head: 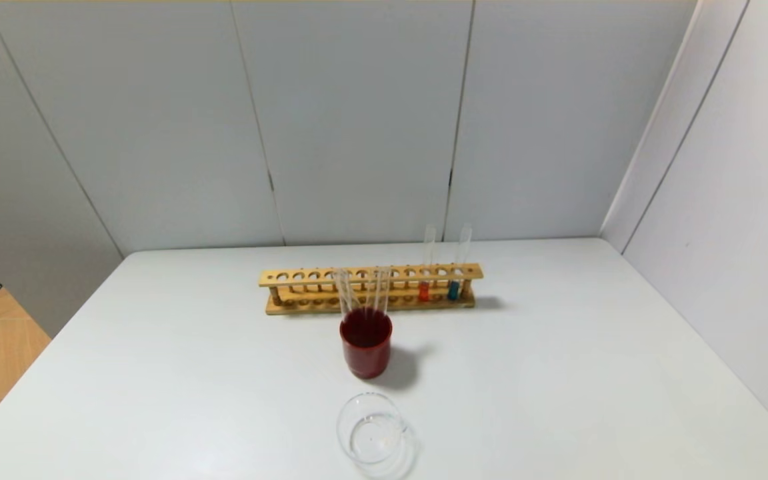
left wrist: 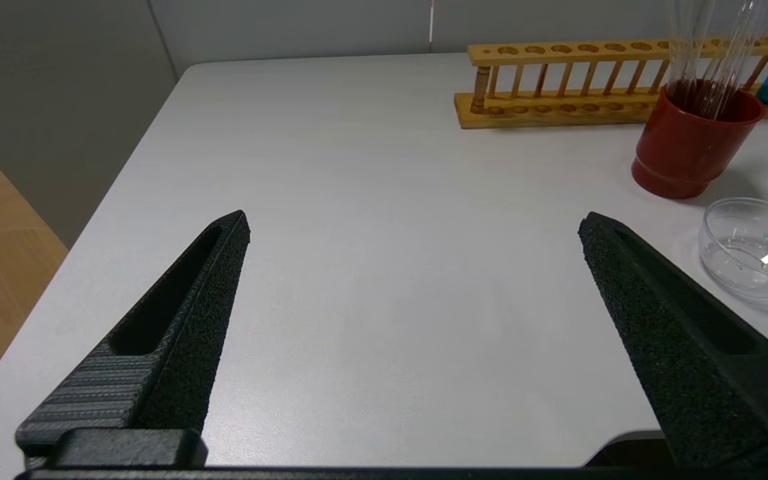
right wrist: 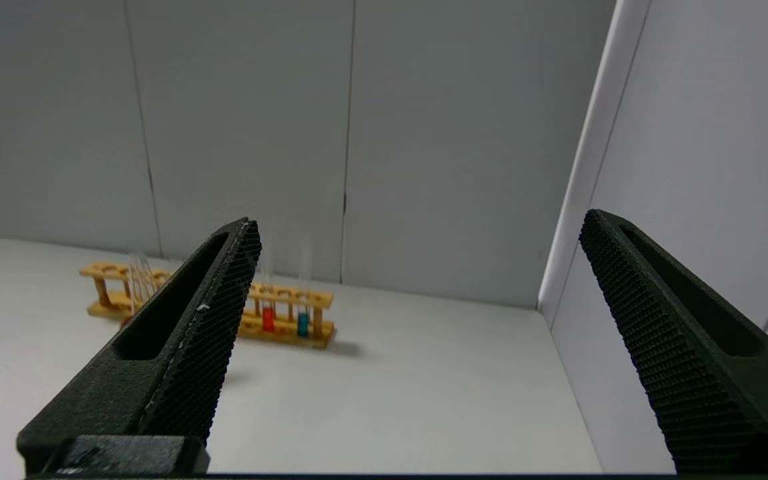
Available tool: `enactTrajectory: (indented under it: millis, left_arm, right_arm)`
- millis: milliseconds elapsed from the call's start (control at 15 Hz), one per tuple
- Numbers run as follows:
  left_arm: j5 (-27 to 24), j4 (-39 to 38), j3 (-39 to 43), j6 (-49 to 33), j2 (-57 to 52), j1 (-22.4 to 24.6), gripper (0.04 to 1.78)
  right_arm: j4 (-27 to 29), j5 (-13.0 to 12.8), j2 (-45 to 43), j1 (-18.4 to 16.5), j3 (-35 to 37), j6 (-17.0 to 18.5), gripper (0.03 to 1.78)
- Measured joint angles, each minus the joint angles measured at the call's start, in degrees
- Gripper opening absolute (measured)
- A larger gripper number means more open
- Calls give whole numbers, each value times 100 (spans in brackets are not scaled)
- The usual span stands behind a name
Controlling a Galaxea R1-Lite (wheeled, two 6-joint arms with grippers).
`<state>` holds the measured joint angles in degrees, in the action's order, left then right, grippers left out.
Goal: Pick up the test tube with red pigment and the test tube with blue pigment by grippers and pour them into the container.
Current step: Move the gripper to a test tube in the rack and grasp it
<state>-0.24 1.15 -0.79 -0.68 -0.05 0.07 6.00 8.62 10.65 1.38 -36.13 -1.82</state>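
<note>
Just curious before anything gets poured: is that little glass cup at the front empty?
Apparently empty: the container shows its clear bottom, with no coloured liquid in it; clear liquid cannot be ruled out.

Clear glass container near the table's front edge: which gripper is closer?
Left. The left gripper, fingers open, hovers well above the table, off to the left of the clear glass container. The right gripper, also open, is farther back; its view shows the distant wooden rack and glass tubes.

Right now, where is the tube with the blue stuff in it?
In the head view, the blue tube stands upright at the right end of the wooden rack, just right of the red tube.
</note>
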Motion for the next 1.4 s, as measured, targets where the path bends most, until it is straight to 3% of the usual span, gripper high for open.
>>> enactTrajectory:
  millis: [200, 333, 467, 667, 933, 1400]
  left_arm:
    - [2, 0, 0, 0, 0, 0, 175]
    - [4, 0, 0, 2, 0, 0, 175]
    - [2, 0, 0, 0, 0, 0, 175]
    - [0, 1, 0, 2, 0, 0, 175]
    - [2, 0, 0, 2, 0, 0, 175]
    - [4, 0, 0, 0, 0, 0, 175]
  right_arm:
    - [-60, -49, 1167, 369, -1008, 98, 174]
    - [-156, -57, 2078, 573, -1591, 407, 174]
    - [-490, -41, 3079, 674, -1982, 719, 174]
    - [-1206, 63, 4397, 722, -2142, 897, 174]
    - [-2294, 425, 6004, 738, -1812, 958, 174]
    - [-4866, 1268, 8049, 757, -247, 759, 174]
